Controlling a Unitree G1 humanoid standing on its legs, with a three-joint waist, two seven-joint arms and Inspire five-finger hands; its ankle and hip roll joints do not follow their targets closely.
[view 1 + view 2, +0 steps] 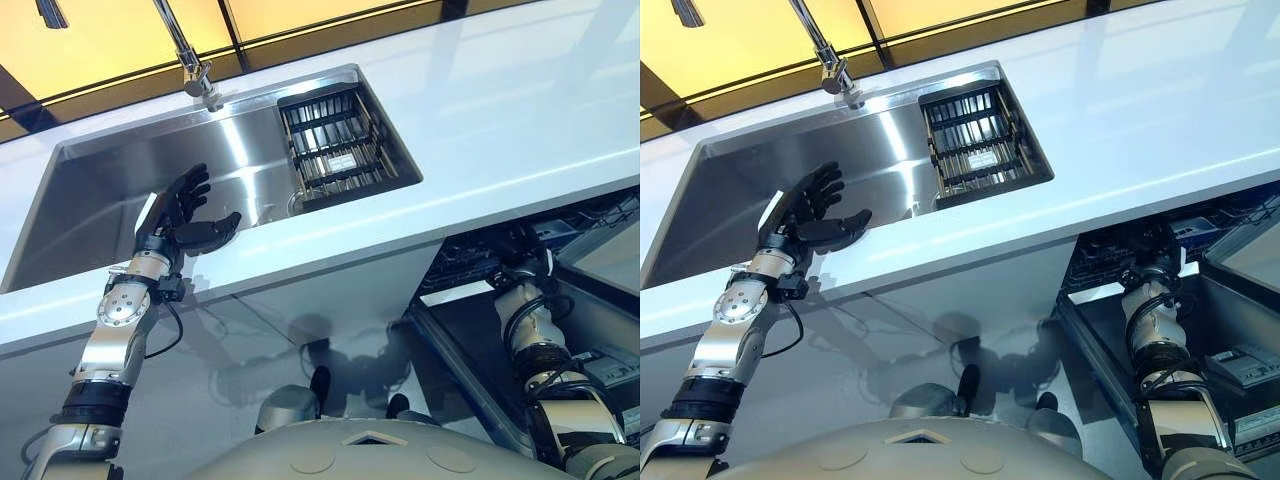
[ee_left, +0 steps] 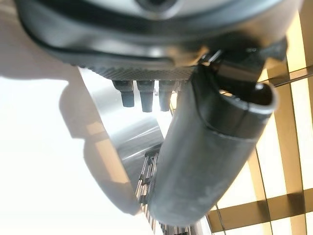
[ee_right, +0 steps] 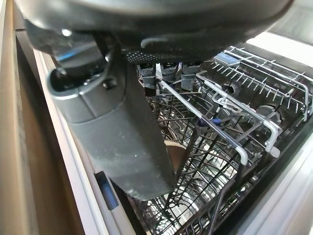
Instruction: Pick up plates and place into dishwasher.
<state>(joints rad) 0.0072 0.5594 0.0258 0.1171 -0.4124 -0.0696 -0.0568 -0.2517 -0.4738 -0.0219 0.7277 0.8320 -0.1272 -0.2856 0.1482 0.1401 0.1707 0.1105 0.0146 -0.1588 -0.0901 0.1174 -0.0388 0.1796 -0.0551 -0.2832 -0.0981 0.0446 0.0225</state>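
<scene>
The left hand (image 1: pixel 183 213) hovers over the sink (image 1: pixel 110 190) at about nine o'clock from the black rack (image 1: pixel 335 145) set in the basin, fingers (image 1: pixel 190 190) released and spread, grasping nothing. The right hand (image 3: pixel 122 142) hangs low at four o'clock inside the open dishwasher (image 3: pixel 230 147), over its wire basket; its fingers look relaxed and empty. No plate can be made out in the sink, the rack, on the white desk (image 1: pixel 520 110) or in either hand, so its heading and long axis cannot be told. The likely risk: the right hand's fingers snagging the basket tines, or the left hand groping the bare basin.
</scene>
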